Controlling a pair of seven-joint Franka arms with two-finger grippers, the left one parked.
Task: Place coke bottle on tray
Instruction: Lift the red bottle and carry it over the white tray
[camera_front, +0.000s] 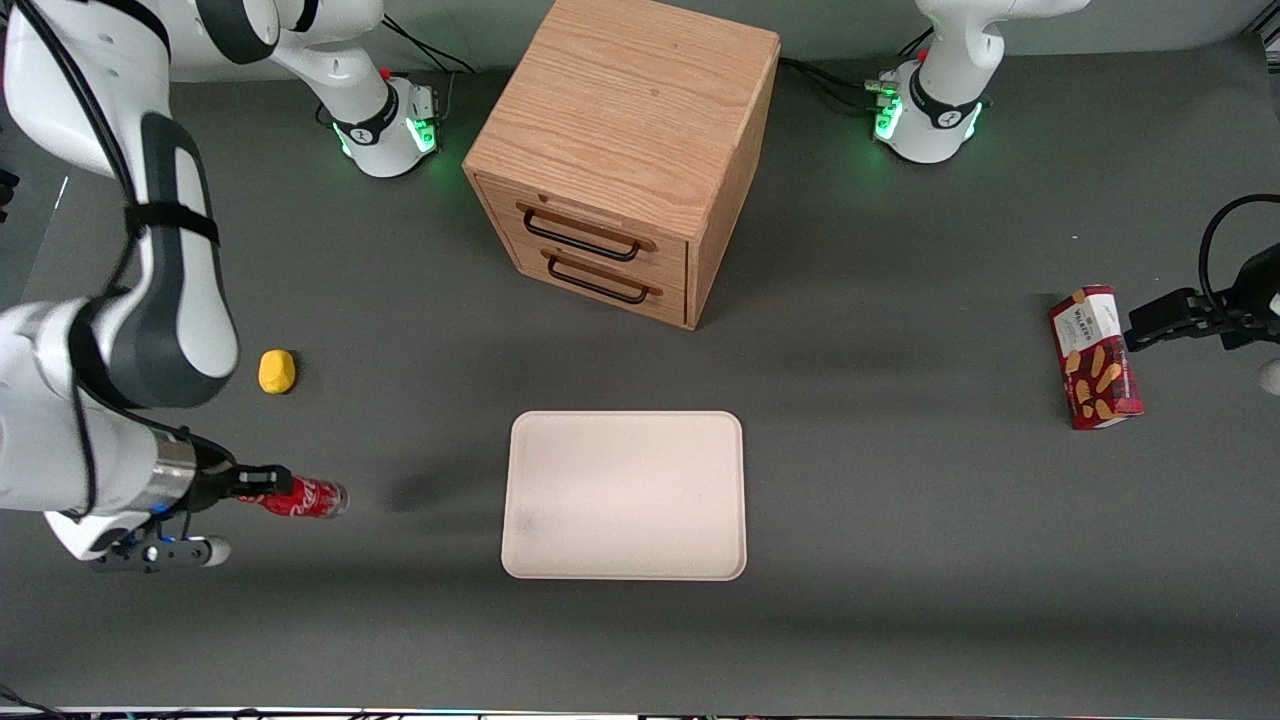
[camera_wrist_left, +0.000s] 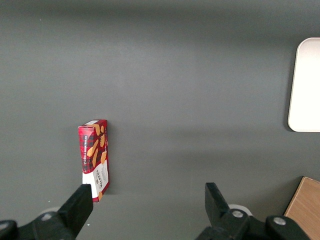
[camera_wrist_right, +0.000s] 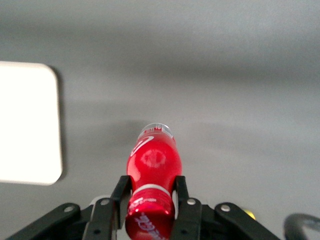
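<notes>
Tool (camera_front: 262, 483), right arm: two black fingers (camera_wrist_right: 118, 200) drawn in narrow against the neck end of the coke bottle (camera_front: 305, 497), one pad on each side just below the red cap. Bottle held upright, clear base pointing down, white script on the red label showing in the front view. The bottle hangs well clear of the counter (camera_front: 900, 560).

Coke bottle, position: at the working arm's end of the counter, apart from the tray, with a strip of bare grey surface between its base and the tray's rim. In the right wrist view the bottle (camera_wrist_right: 152, 172) runs straight out from between the fingers, and a rounded corner of the tray (camera_wrist_right: 30, 125) lies off to one side.

Tray: pale cream, rectangular, rounded corners, low rim, nothing on it; nearer the front camera than the wooden drawer cabinet (camera_front: 625, 150).

Yellow lump (camera_front: 277, 371): on the counter, farther from the front camera than the bottle, apart from it.

Red snack box (camera_front: 1095, 357): toward the parked arm's end of the counter, well apart from the tray.
</notes>
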